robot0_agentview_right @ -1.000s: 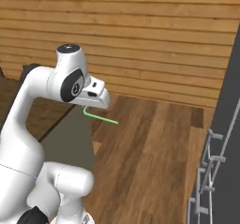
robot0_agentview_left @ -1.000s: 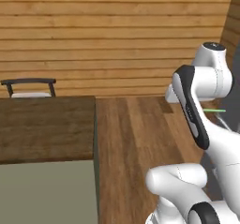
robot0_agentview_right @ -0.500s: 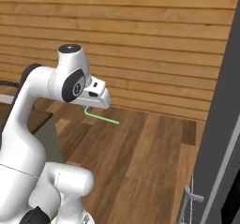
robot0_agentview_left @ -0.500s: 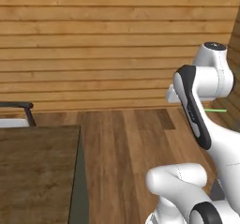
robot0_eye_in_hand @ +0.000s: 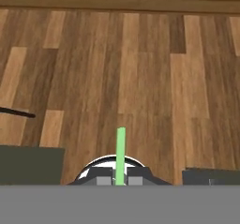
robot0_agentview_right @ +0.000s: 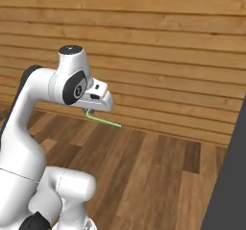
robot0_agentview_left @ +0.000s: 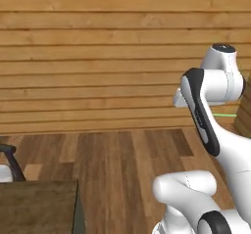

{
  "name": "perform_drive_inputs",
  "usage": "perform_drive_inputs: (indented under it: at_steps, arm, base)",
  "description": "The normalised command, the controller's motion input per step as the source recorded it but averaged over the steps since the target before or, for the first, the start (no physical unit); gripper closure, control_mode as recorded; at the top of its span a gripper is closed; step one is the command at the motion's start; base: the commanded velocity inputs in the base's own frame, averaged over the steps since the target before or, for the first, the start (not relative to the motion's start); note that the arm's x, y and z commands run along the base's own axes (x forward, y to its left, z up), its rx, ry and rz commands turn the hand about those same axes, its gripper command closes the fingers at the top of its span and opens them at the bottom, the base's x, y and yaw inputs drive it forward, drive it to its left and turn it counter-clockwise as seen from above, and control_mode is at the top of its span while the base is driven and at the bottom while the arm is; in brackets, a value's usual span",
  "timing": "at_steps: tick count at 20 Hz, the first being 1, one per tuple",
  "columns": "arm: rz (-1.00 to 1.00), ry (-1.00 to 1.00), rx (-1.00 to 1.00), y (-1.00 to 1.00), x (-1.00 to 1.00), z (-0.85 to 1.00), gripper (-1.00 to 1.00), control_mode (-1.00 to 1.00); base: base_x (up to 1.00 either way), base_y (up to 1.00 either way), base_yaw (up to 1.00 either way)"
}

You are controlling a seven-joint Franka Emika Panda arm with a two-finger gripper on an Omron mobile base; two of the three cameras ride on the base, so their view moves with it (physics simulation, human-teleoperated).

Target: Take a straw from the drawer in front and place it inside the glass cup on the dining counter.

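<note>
Gripper (robot0_agentview_right: 88, 110) closed on the straw (robot0_agentview_right: 104, 122), held high over the wood-plank floor (robot0_agentview_right: 158, 176) before the plank wall (robot0_agentview_right: 158, 46). In hand view, straw (robot0_eye_in_hand: 121, 155) clamped between the fingertips, projecting forward. Dining counter (robot0_agentview_left: 37, 206) corner at lower left of left base view.

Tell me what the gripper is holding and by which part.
The gripper is shut on the straw, pinching it at one end; the rest sticks out forward, free in the air above the wooden floor.
</note>
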Motion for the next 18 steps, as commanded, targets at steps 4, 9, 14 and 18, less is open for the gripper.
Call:
perform_drive_inputs:
  at_steps: [4, 9, 14, 18]
  arm:
    - [0.00, 0.00, 0.00, 0.00, 0.00, 0.00, 1.00, 1.00]
    - [0.00, 0.00, 0.00, 0.00, 0.00, 0.00, 1.00, 1.00]
    - [0.00, 0.00, 0.00, 0.00, 0.00, 0.00, 1.00, 1.00]
    - [0.00, 0.00, 0.00, 0.00, 0.00, 0.00, 1.00, 1.00]
  base:
    - [1.00, 0.00, 0.02]
    - [1.00, 0.00, 0.19]
    - [1.00, 0.00, 0.34]
    - [1.00, 0.00, 0.54]
